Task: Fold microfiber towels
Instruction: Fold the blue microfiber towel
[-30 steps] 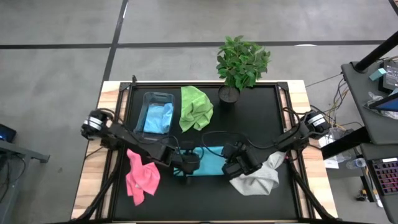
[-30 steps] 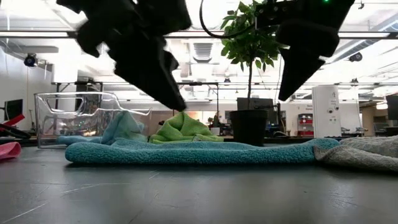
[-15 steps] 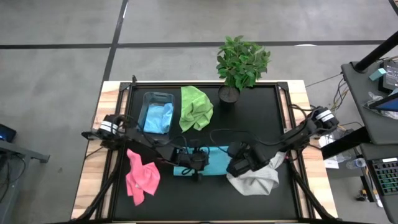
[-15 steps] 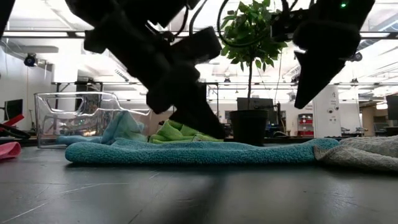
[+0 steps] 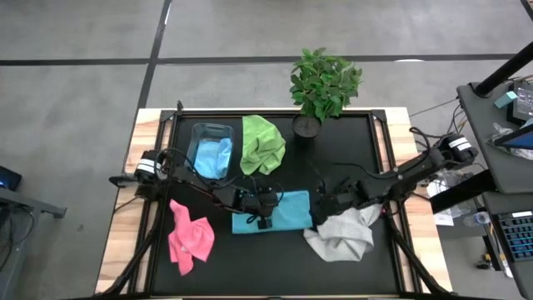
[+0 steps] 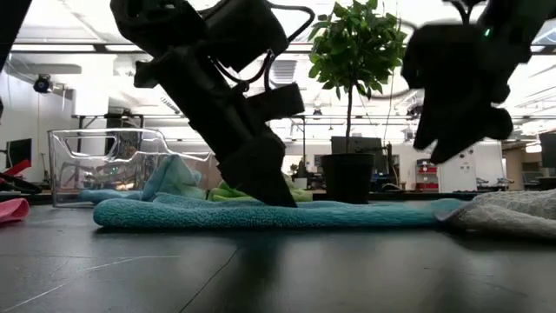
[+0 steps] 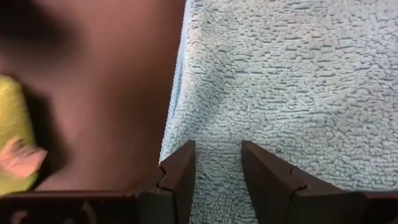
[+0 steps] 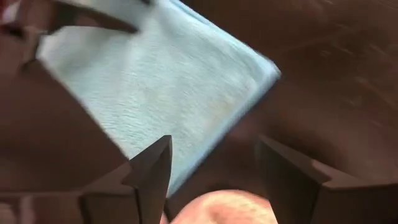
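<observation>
A light blue towel (image 5: 287, 212) lies flat on the black table, also in the low view (image 6: 347, 213). My left gripper (image 5: 263, 215) reaches down onto it with its fingers a little apart (image 7: 217, 149). My right gripper (image 5: 331, 202) is open and empty (image 8: 214, 149), raised above the towel's right end (image 6: 452, 122). A lime green towel (image 5: 261, 143) lies crumpled at the back, a pink one (image 5: 190, 237) at the near left and a grey-white one (image 5: 341, 237) at the near right. A second light blue towel (image 5: 212, 157) sits in the bin. My left gripper's fingertips (image 7: 180, 162) come down slanting from the table's left onto the towel's top (image 7: 217, 124), close beside one edge (image 7: 171, 124). A strip of towel shows between the two fingers. The towel lies flat on the table. Whether it is pinched, I cannot tell.
A clear plastic bin (image 5: 200, 133) stands at the back left. A potted plant (image 5: 323, 83) stands at the back, right of centre. The grey-white towel touches the blue towel's right end (image 6: 512, 213). Bare table shows in front of the blue towel (image 6: 278, 269).
My left gripper has gone toward the table's right edge and down onto the blue towel. My right gripper has come a little lower and drawn back toward the table's right and far edges, away from the towel. The towel stays flat.
</observation>
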Controlling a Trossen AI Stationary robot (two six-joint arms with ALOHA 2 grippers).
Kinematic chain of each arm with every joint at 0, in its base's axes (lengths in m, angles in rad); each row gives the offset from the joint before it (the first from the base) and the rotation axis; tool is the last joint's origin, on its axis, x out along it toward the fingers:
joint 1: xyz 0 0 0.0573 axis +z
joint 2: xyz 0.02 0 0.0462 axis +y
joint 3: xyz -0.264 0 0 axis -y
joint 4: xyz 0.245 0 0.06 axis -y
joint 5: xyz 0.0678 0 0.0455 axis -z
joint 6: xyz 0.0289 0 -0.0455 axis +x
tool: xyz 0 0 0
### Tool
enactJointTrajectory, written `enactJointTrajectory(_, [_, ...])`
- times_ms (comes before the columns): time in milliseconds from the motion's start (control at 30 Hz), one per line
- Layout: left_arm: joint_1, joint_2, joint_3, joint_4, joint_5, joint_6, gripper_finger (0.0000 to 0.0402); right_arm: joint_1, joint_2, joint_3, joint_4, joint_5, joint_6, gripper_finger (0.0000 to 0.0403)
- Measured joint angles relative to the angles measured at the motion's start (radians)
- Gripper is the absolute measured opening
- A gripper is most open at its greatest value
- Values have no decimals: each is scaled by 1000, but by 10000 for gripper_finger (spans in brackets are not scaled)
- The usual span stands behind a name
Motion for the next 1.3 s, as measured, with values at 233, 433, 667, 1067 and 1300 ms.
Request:
enactJointTrajectory(233, [29,-1,1,-33,-29,-24,116,-67,8,-34,5,-17,7,241])
enactJointTrajectory(433, [26,-20,2,-50,-22,-15,116,-109,22,-34,18,-16,-28,262])
enactJointTrajectory(667, [11,-83,-1,-91,-18,6,116,-124,97,-35,115,-18,-73,272])
enactJointTrajectory(1067, [9,-83,-3,-86,-19,29,116,-157,236,-34,304,-88,-147,272])
enactJointTrajectory(1300, [8,-83,-3,-84,-19,30,116,-161,276,-34,470,-146,-198,265])
